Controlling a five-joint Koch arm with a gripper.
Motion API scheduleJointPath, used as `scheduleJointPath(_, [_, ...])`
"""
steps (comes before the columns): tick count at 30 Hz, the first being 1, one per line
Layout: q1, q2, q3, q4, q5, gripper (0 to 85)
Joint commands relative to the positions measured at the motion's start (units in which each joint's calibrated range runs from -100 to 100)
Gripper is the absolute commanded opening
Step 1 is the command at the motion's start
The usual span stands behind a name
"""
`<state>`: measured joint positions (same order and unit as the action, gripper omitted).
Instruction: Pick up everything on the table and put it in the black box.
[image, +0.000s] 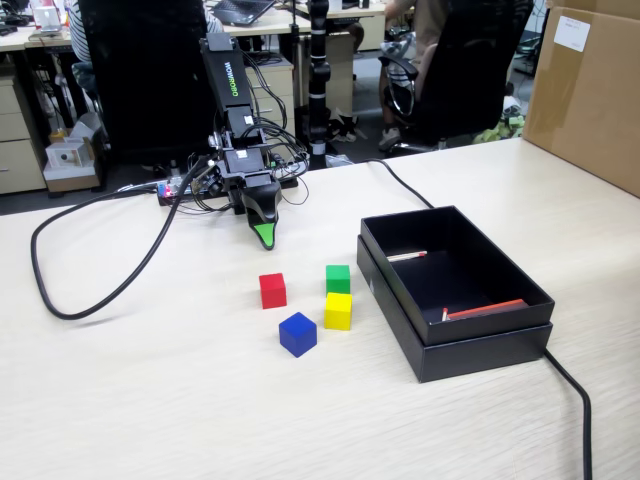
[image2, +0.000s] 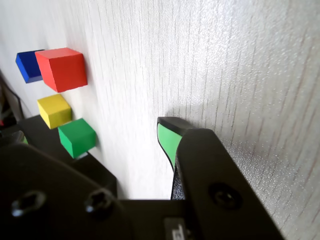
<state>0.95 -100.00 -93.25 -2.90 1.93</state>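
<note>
Four small cubes sit together mid-table: red (image: 272, 290), green (image: 338, 278), yellow (image: 338, 311) and blue (image: 297, 334). The black box (image: 497, 343) stands just right of them, seated in its lid, with red-and-white strips inside. My gripper (image: 262, 237) hangs low over the table behind the cubes, a short way back from the red one, touching none. In the wrist view one green-padded finger (image2: 168, 137) shows above bare table. The red cube (image2: 62, 69), blue cube (image2: 27, 66), yellow cube (image2: 53, 110) and green cube (image2: 76, 137) lie to its left. The other jaw is not clearly seen.
A thick black cable (image: 70, 300) loops over the table's left side. Another cable (image: 575, 400) runs past the box toward the front right. A large brown carton (image: 590, 90) stands at the back right, and wiring clusters at the arm's base (image: 200, 185).
</note>
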Motion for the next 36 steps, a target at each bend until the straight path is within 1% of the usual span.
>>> scheduleJointPath(1, [0.0,0.0,-2.0,-1.5,-0.1,50.3])
scheduleJointPath(27, [0.1,0.0,-2.1,-1.5,-0.2,49.9])
scheduleJointPath(36, [-0.5,0.2,-0.5,-2.2,-0.3,50.3])
